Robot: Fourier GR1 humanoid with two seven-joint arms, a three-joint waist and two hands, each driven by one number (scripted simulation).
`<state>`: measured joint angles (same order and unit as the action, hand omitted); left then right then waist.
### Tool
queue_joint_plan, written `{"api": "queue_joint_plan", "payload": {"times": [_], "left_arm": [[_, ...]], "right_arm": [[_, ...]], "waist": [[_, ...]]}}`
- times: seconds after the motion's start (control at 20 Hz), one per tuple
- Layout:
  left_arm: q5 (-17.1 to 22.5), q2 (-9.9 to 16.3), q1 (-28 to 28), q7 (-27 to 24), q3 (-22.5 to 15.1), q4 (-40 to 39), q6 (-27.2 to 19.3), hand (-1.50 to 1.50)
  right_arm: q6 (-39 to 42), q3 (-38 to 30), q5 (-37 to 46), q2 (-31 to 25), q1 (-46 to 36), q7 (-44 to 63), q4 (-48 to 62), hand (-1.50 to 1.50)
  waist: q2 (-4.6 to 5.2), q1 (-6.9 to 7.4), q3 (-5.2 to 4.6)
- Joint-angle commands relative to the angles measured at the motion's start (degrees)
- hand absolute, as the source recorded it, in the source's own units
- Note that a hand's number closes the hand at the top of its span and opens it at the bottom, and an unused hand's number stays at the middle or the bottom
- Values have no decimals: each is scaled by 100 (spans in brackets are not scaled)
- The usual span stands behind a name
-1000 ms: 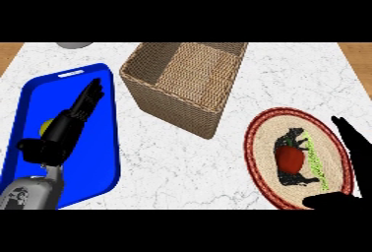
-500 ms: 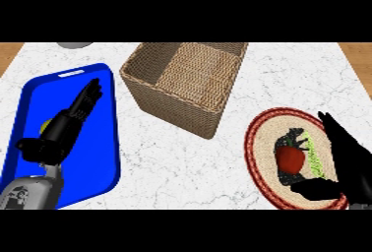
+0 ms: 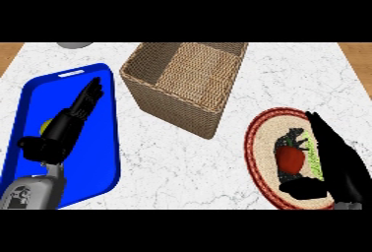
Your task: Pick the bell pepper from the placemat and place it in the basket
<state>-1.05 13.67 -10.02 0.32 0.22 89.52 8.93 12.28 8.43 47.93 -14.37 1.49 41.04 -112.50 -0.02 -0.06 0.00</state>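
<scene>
Leftmost, well to the left of the basket (image 3: pixel 185 83), a blue tray (image 3: pixel 102 147) lies on the white marble counter (image 3: pixel 189 162). The left hand (image 3: pixel 69 125) rests over that tray, fingers straight and pointing up the view, holding nothing; a bit of something yellow (image 3: pixel 46 126) shows at its left side. The basket itself is a woven, open box standing at an angle near the counter's far edge. To the right of the basket and nearer the lower edge lies the round placemat (image 3: pixel 265 128) with a red rim. The red bell pepper (image 3: pixel 291 157) sits on it, on the dark pattern. The right hand (image 3: pixel 338 165) is over the placemat's right part, fingers extended just beside the pepper and thumb below it, not closed around it.
</scene>
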Motion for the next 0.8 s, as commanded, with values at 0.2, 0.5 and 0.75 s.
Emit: {"api": "queue_joint_plan", "payload": {"times": [0.2,0.5,0.75], "left_arm": [[-48,-136,15,-67,173,-2,179,0],[-187,-180,284,-261,223,-27,254,0],[-247,-298,-108,235,204,128,236,0]], "right_arm": [[177,16,362,146,408,-95,-96,-150],[252,-416,277,10,145,-514,507,-150],[-70,-234,673,422,-152,-494,1071,-150]], "waist": [[-2,-7,0],[0,-2,0],[0,1,0]]}}
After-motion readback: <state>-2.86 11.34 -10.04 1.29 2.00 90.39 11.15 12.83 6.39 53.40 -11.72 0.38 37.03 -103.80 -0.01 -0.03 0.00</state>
